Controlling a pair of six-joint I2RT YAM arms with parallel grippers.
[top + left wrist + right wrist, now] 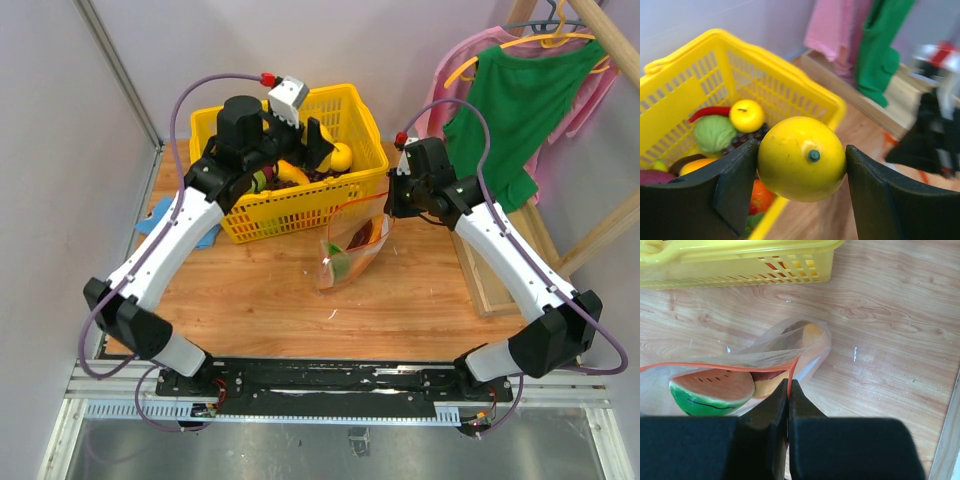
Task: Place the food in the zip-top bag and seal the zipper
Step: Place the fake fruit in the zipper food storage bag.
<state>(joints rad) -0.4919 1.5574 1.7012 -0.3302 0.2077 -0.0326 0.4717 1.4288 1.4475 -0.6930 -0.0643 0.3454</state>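
Two grippers loaded. Zip-top bag: clear, crinkly, red-orange zipper rim, pinched between right gripper fingers. Watermelon slice inside, left of those fingers. Yellow oval fruit, green nub, clamped in left gripper, above yellow basket

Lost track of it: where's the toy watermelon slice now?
In the right wrist view, the watermelon slice lies inside the zip-top bag, left of the right gripper pinching its edge.
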